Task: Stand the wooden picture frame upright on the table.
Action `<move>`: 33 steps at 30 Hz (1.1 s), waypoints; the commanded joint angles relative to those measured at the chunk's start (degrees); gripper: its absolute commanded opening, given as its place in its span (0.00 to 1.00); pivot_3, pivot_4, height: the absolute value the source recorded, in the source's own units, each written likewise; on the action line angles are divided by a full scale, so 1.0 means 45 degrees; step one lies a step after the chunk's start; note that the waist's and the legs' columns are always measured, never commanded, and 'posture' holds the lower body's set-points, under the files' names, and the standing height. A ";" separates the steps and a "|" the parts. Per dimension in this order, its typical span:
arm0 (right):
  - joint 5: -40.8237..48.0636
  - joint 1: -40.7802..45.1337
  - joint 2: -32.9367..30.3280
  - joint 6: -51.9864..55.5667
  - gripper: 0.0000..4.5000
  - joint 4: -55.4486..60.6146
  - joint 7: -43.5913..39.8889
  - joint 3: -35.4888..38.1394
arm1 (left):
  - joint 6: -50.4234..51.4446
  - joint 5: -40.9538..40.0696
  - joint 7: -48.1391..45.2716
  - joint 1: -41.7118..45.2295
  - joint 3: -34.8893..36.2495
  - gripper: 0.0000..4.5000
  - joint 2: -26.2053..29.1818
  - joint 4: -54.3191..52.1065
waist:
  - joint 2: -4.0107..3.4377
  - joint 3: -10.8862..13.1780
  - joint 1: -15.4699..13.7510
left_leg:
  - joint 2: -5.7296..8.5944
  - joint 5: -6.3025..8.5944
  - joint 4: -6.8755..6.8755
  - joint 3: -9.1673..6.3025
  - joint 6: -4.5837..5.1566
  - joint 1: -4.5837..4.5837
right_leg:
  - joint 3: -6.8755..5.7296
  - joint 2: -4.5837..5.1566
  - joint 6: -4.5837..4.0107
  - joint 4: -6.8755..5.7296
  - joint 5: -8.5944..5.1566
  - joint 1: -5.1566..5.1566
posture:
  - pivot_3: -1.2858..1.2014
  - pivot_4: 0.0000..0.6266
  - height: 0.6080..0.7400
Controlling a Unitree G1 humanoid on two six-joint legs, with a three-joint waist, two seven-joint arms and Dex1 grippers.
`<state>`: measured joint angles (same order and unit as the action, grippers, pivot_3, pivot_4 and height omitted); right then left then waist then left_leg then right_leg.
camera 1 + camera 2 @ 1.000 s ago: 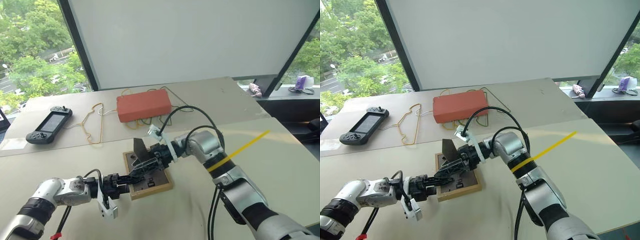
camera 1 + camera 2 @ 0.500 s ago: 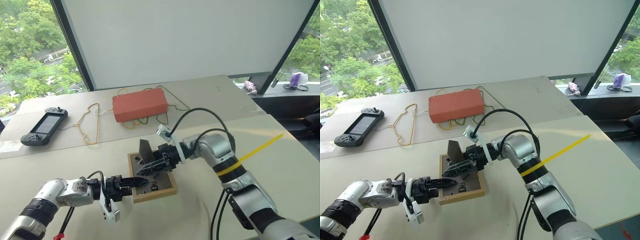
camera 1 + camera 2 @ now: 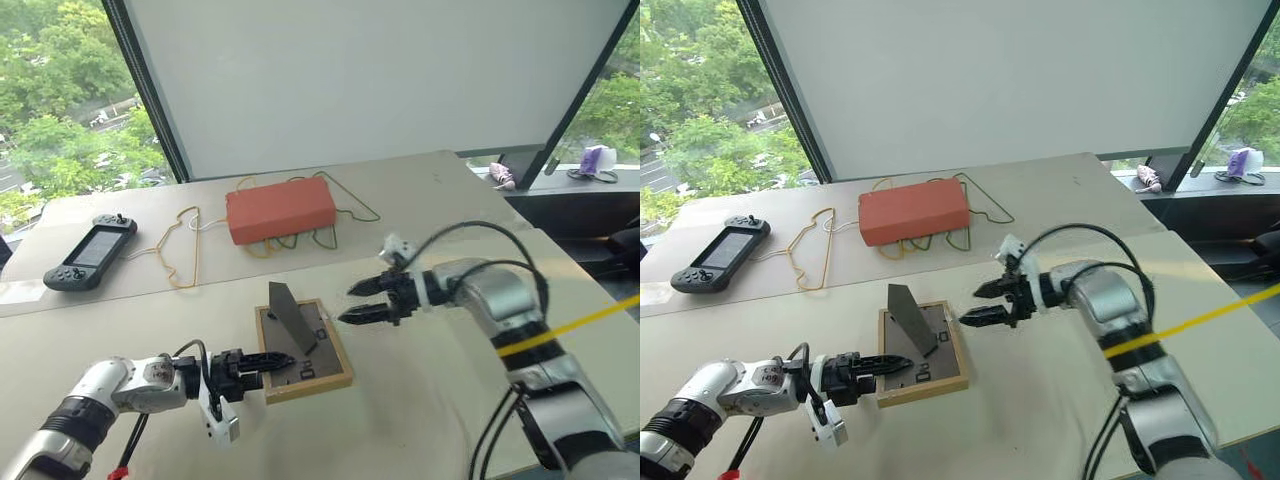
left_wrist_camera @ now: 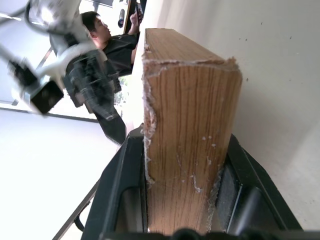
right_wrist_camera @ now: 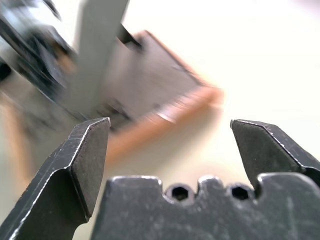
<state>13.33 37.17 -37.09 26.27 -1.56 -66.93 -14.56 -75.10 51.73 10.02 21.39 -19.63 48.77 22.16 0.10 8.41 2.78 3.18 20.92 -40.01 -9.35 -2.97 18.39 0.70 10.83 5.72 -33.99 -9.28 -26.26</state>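
Your left gripper point(image 3: 268, 361) pinches the wooden picture frame point(image 3: 301, 346), lying face-down at centre; right gripper point(image 3: 362, 302) hangs spread, empty. That corner hold looks shallow, so the frame may slip when tipped upright.

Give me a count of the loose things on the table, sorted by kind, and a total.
Wooden picture frame: 1
Orange-red box: 1
Handheld game console: 1
Wire hangers: at least 3
Total: at least 6
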 commanded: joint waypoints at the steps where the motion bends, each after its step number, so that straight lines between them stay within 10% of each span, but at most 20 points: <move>1: -0.2086 -0.1659 -0.0837 -0.5254 0.99 0.1778 0.0417 -0.0349 | 0.0119 0.0086 -0.0295 -0.0026 -0.0131 0.26 0.0118 0.0528 | 0.0002 0.0001 -0.0006 | 0.0000 0.0000 -0.0003 0.0013 0.0000 -0.0002 | 0.0004 0.0000 0.0000 0.0001 0.0000 0.0001 | 0.52 0.24 1.00; 8: -0.8161 -0.3815 -0.0998 -1.4275 0.99 0.1488 0.5901 -0.0944 | 0.0017 -0.0827 -0.0392 0.0011 -0.0014 0.26 -0.0021 0.0594 | 0.0018 0.0001 0.0008 | -0.0021 0.0001 0.0001 0.0109 0.0006 -0.0113 | 0.0052 -0.0014 -0.0002 0.0003 0.0012 0.0053 | 0.52 0.24 1.00; 23: -1.1144 -0.1523 0.1295 -1.5218 0.99 -0.1100 0.8892 -0.2136 | -0.0483 -0.2476 -0.1698 -0.0061 0.0239 0.26 -0.0260 0.0077 | 0.0023 0.0004 -0.0033 | -0.0051 -0.0001 0.0037 0.0121 0.0012 -0.0125 | 0.0061 -0.0054 -0.0039 0.0048 0.0043 0.0080 | 0.52 0.24 1.00; 33: -0.9797 -0.1949 0.1429 -1.4863 0.33 -0.0569 0.8281 -0.2305 | -0.0388 -0.2972 -0.2149 -0.0265 0.0493 0.26 -0.0460 -0.0094 | 0.0023 0.0005 -0.0014 | -0.0051 0.0001 0.0046 0.0127 0.0017 -0.0109 | 0.0059 -0.0053 -0.0020 0.0100 0.0054 0.0083 | 0.52 0.24 1.00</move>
<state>-33.78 28.18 -31.24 -41.40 -7.03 -28.13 -24.87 -76.30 38.02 1.57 19.38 -18.77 46.62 23.56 0.20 8.43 2.71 2.94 20.92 -39.80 -8.78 -2.90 17.90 0.96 10.59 5.63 -33.55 -9.04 -25.89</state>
